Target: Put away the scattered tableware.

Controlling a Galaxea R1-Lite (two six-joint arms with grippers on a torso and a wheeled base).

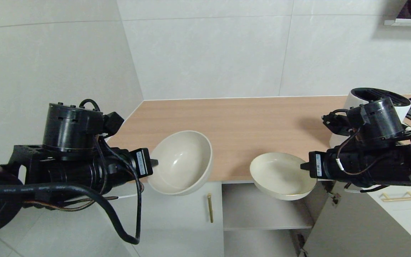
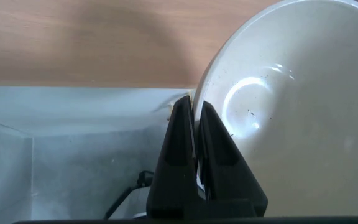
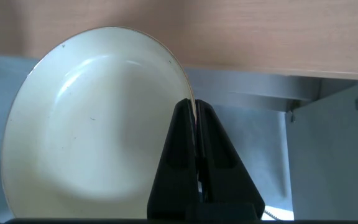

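Two rims are pinched: left pincer (image 1: 155, 163) grips the deep bowl (image 1: 182, 162), right pincer (image 1: 302, 166) the shallow bowl (image 1: 280, 175). Both hang off the edge of the wooden surface (image 1: 244, 121), the shallow one above an open cabinet (image 1: 259, 208).

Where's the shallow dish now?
Head view, right of centre: the shallow dish is held by its rim in the right gripper, at the counter edge above the open cabinet.

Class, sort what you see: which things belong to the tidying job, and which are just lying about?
Job: deep cream ceramic bowl, in left gripper; shallow cream ceramic dish, in right gripper; open white cupboard.
Lying about: white round appliance with black top.
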